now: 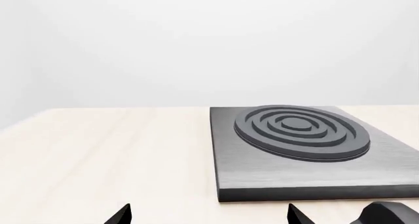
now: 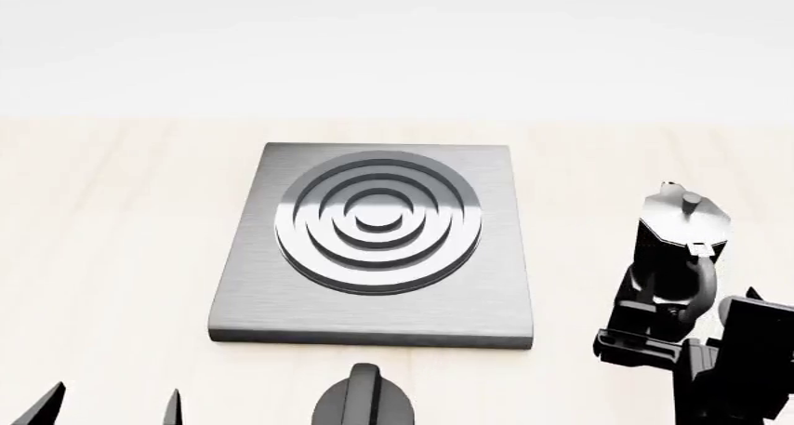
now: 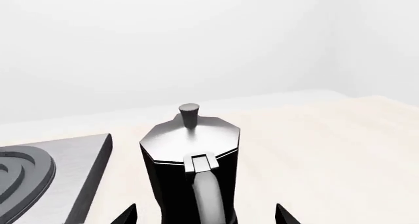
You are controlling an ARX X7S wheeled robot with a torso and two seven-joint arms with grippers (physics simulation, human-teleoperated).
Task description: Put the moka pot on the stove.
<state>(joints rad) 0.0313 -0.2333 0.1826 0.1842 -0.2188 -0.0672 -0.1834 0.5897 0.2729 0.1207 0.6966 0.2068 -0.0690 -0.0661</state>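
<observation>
The moka pot point(image 2: 676, 222), black and faceted with a silvery lid and small knob, stands upright on the light wooden table, to the right of the stove point(image 2: 372, 309). The stove is a grey square slab with a ring burner. In the right wrist view the pot point(image 3: 190, 155) fills the middle, its handle facing the camera. My right gripper point(image 3: 204, 215) is open, its fingertips point(image 3: 124, 215) on either side of the pot's lower body with gaps. In the head view it point(image 2: 655, 330) sits just in front of the pot. My left gripper point(image 1: 209, 216) is open and empty, before the stove's point(image 1: 307, 175) near left corner.
A short black dial knob point(image 2: 360, 402) sits in front of the stove's near edge; it also shows in the left wrist view point(image 1: 387, 214). The table point(image 2: 112, 239) runs bare to the left of the stove and ends at a white wall behind.
</observation>
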